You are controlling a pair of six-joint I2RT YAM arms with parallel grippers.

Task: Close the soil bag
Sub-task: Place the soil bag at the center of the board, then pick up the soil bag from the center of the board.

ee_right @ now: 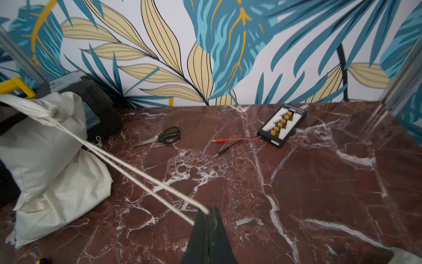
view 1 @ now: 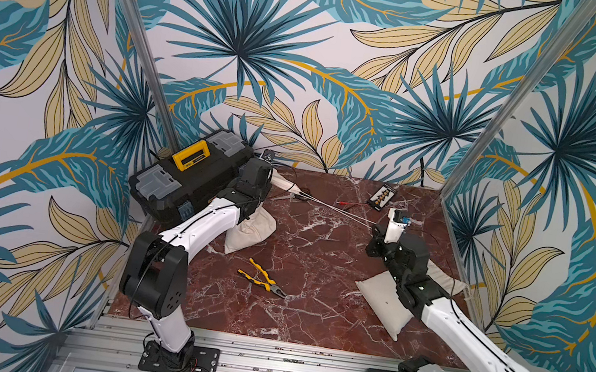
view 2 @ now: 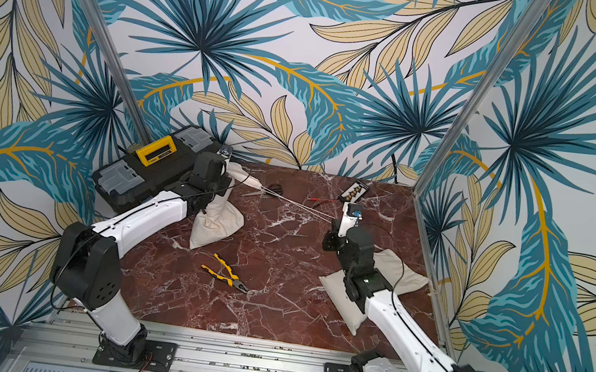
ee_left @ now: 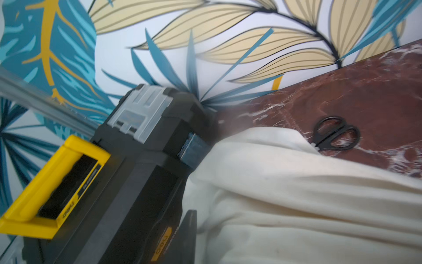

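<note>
The cream cloth soil bag (view 1: 251, 233) (view 2: 217, 223) stands at the left rear, leaning on a toolbox, its neck gathered tight. Its white drawstring (view 1: 336, 209) (ee_right: 141, 176) runs taut in two strands across the marble from the neck to my right gripper (view 1: 377, 226) (ee_right: 206, 213), which is shut on the string's end. My left arm's wrist (view 1: 254, 179) covers part of the bag in both top views. In the left wrist view only one dark finger (ee_left: 190, 228) shows, pressed beside folds of the bag (ee_left: 296, 194); the other finger is hidden.
A black toolbox (view 1: 188, 176) with a yellow handle sits at the rear left. Black scissors (ee_right: 165, 136) lie under the string. Also here are yellow pliers (view 1: 262, 278), a black connector board (view 1: 382, 197) with red and black leads, and a second cream bag (view 1: 382, 303) under the right arm.
</note>
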